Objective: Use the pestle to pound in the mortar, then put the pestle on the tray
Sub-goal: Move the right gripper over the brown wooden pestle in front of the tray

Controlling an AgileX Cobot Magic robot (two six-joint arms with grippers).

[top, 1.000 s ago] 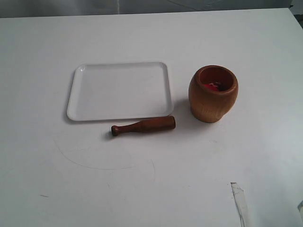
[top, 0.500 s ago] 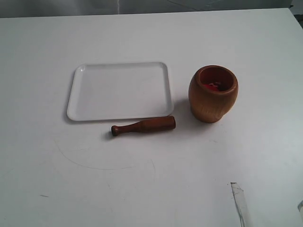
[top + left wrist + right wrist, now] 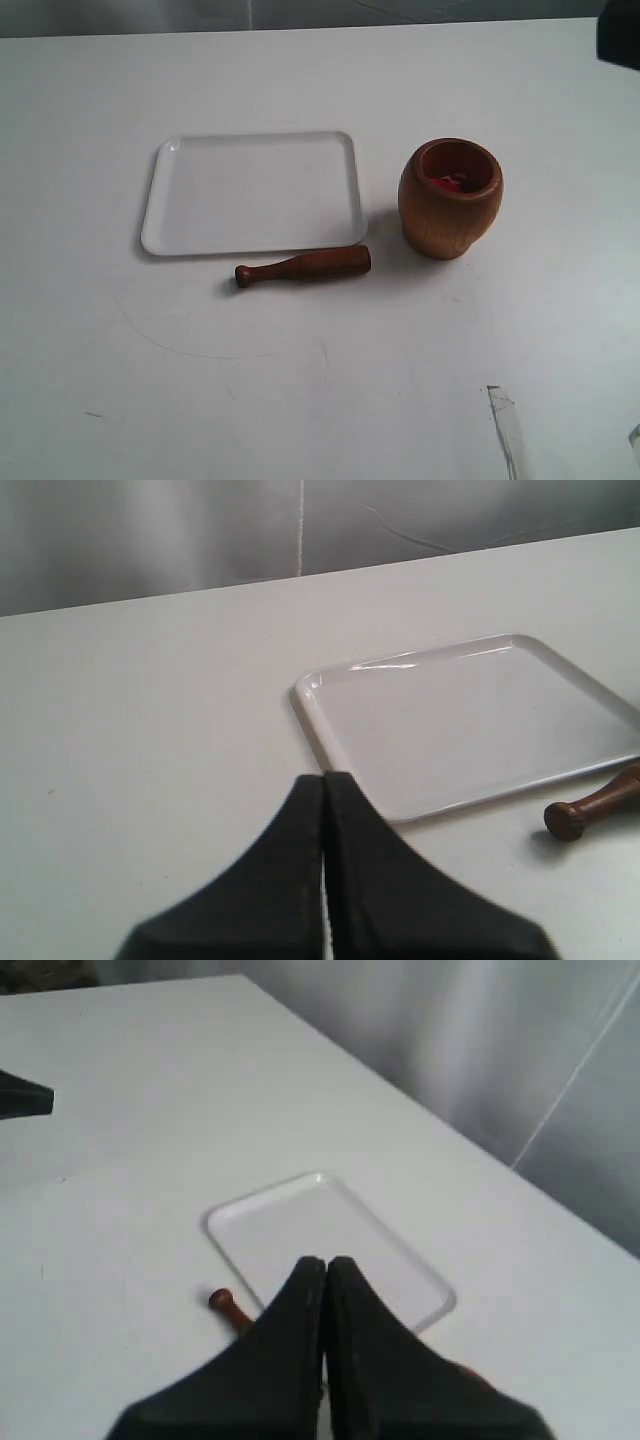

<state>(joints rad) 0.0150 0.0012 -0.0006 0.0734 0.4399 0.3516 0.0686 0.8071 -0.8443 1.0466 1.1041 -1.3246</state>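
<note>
Dark reddish-brown wood, the pestle (image 3: 303,266) lies flat on the white surface (image 3: 300,390), along the near long edge of the tray (image 3: 250,192) and outside it. Whether it touches the rim cannot be told. Its thick end points toward the mortar (image 3: 450,198) and stops near that cup's base, with a clear gap between them; its small knob points the other way, to the left in the exterior view. The mortar stands upright to the right of the tray, apart from it, and something red shows inside its round mouth. The tray sits level with nothing on it. The left jaws are pressed together tip to tip, gripping nothing, and hang over bare surface near one corner of the tray. The right jaws are likewise closed on nothing and sit higher up, with the tray and the pestle's knob showing past their tips. A pale strip (image 3: 508,430) lies on the surface near the lower right of the exterior view. A dark blurred shape (image 3: 620,35) fills that view's upper right corner; it is part of the robot's right arm.
</note>
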